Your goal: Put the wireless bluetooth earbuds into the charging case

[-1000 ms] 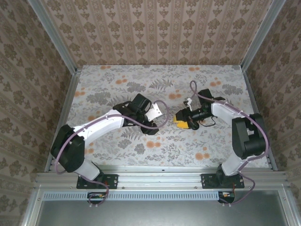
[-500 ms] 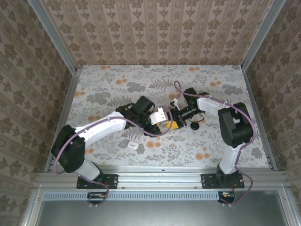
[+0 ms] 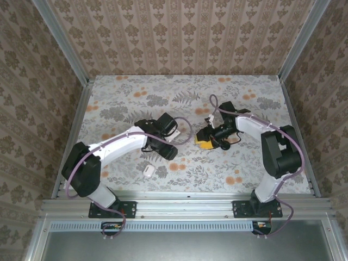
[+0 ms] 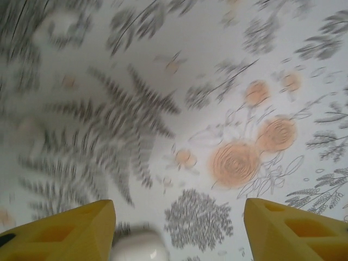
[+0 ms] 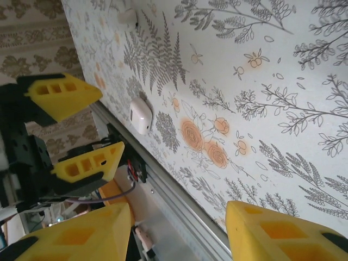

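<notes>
- Seen from above, both arms reach inward over a floral-print table (image 3: 244, 163), closed in by patterned wallpaper walls (image 3: 179, 38), with a metal rail (image 3: 185, 204) along the near edge.
- We see the charging case (image 3: 149, 171), a small white glossy pebble, lying flat on the table near the rail, close to the front of the left arm's wrist.
- From the left wrist, the left gripper (image 4: 179, 234) has its yellow fingers spread wide with nothing between them. A blurred white rounded shape sits at the bottom edge, just beside the left-hand finger; we take it for the case but cannot be sure.
- From the right wrist, the right gripper (image 5: 179, 234) is likewise spread wide and holds nothing; the metal rail shows between its fingers.
- That same view looks across at the left gripper's two yellow fingers. The case lies just past their tips, apart from them, with nothing in the gap.
- In the overhead view, the right gripper sits to the right of centre, well apart from the case, and the left arm's wrist lies between the two.
</notes>
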Available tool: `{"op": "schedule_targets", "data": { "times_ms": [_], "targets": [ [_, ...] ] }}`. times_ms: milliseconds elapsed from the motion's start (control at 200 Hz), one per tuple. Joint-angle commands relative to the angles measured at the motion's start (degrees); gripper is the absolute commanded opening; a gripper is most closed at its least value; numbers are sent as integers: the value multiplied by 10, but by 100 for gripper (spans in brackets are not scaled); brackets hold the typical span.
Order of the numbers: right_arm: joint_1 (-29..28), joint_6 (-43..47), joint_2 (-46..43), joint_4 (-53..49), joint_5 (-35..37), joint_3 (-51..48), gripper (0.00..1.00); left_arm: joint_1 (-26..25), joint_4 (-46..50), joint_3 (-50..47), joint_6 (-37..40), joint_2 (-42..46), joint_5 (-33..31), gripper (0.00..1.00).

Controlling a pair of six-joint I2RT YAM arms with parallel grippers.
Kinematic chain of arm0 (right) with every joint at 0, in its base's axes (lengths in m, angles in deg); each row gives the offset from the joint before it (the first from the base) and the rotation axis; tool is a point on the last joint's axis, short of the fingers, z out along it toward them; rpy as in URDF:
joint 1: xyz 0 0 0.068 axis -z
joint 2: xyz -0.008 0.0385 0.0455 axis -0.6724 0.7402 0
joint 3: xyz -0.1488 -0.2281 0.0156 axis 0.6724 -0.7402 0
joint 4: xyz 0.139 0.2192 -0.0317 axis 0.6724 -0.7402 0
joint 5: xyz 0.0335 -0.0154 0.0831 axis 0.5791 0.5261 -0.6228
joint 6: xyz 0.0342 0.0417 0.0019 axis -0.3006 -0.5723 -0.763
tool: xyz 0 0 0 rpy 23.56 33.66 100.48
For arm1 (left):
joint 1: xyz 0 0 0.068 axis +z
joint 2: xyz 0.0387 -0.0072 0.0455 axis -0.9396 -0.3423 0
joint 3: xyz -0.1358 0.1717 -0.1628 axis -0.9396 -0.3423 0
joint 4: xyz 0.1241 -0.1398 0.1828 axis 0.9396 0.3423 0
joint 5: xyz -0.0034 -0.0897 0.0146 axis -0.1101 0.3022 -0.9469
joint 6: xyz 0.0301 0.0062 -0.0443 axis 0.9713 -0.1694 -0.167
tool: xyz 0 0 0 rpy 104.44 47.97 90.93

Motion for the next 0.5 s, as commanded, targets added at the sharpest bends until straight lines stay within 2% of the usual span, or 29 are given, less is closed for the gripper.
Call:
{"op": "schedule_targets", "data": {
  "times_ms": [0,315,495],
  "targets": [
    [-5,-27,-27,20,24,-16,51,1,97,-28,-143,28,-53,66],
    [-13,-23,-58,10,37,-29,50,6,129,-64,-134,-30,-69,67],
    [-18,-22,-60,8,34,-28,50,7,108,-73,-125,-56,-44,63]
  ]
}}
